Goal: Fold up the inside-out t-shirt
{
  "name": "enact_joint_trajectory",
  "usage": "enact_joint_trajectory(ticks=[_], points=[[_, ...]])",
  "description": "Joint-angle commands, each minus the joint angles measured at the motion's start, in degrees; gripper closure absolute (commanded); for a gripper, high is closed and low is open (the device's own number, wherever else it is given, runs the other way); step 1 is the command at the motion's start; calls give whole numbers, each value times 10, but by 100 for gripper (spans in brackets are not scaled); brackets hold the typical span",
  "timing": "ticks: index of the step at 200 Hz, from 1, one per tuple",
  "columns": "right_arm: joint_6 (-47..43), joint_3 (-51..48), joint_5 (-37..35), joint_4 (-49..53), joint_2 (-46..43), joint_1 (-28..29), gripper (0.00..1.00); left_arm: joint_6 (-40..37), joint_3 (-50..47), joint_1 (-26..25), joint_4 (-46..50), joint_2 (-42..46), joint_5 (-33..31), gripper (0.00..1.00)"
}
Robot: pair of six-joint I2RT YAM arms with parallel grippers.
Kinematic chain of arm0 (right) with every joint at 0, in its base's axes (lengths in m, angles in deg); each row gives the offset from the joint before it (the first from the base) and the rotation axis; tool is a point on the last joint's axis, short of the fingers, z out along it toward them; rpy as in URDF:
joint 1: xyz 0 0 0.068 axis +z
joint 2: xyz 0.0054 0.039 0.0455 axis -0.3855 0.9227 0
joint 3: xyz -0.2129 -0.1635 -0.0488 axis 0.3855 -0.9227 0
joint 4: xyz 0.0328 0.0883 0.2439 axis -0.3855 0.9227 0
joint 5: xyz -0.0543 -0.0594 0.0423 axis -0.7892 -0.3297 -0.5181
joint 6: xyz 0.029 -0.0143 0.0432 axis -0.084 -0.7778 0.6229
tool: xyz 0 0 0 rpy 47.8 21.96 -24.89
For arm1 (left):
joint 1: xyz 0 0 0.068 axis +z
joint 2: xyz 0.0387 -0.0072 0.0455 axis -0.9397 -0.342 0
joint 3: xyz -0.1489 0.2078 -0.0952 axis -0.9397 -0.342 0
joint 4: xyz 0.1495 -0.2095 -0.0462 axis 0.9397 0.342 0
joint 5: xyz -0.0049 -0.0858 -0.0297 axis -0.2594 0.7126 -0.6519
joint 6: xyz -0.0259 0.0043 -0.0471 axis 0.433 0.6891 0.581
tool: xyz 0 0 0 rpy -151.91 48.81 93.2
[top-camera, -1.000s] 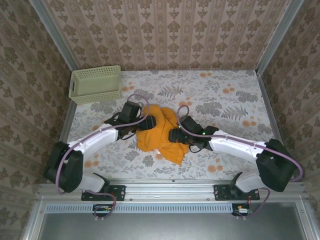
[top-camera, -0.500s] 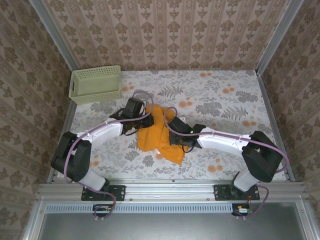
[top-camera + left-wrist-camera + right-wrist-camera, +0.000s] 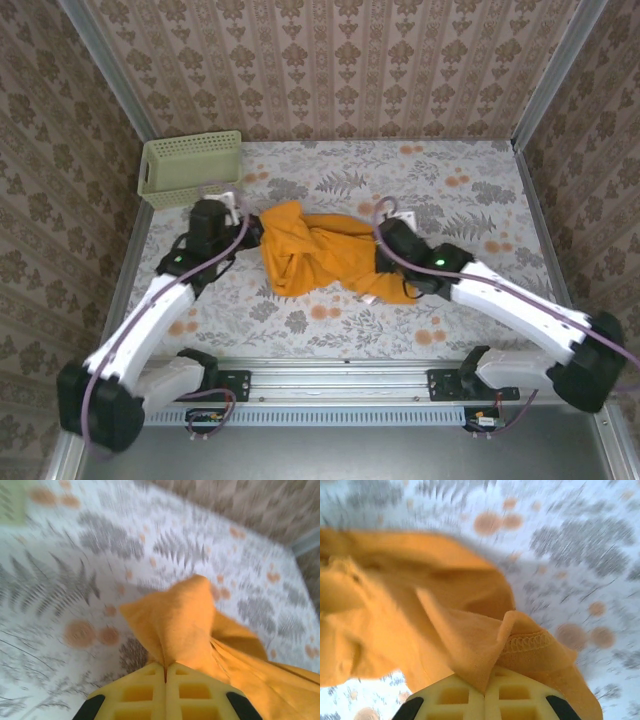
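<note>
Fingers (image 3: 142,695) on both sides hide pinched t-shirt (image 3: 320,262) folds.

The left arm (image 3: 150,310) and right arm (image 3: 510,300) stretch forward, wrists well apart. The left gripper (image 3: 165,669) and right gripper (image 3: 484,695) each pinch the t-shirt (image 3: 320,262), jaws tight together.

Floral-patterned table (image 3: 470,200): green basket (image 3: 190,168) far-left corner, orange t-shirt (image 3: 320,258) bunched mid-table.

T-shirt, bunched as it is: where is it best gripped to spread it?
At the t-shirt's two outer ends, each from its own side: the left end effector is shut on a fabric peak, the right end effector on the stitched hem. The wadded middle offers no edge.
</note>
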Motion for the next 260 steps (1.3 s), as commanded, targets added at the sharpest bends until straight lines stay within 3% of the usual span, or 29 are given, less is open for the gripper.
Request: enact_joint_trajectory(ticks=[1,19,37,66,86,119,142,169,188,205,234,260], points=[[-42,17,-5,36,-68,-33,100,-12,-16,12,29,83,-33,100],[-46,12,22,27,-90,-57,100,-11,-31,19,40,124,-51,100],[-41,-4,38,17,-74,-79,100,-7,-42,31,62,110,-74,100],[-21,-17,57,23,5,-119,96,-24,-14,71,125,-61,-76,100],[-16,-15,68,40,53,-151,95,-25,-1,105,135,-163,-12,100],[-31,-43,86,25,37,-158,95,-1,-30,108,91,-130,0,100],[-45,-34,87,35,10,-161,96,-11,9,107,93,-130,19,100],[-68,46,57,92,-12,-231,96,-16,124,107,105,-153,20,100],[-72,119,114,117,-18,-328,97,-12,252,108,98,-205,23,100],[-80,194,150,140,-21,-383,98,6,390,106,65,-277,73,100],[-101,294,151,165,-52,-407,96,26,635,92,54,-405,139,100],[-101,295,186,162,-112,-406,95,5,699,85,47,-446,137,100]])
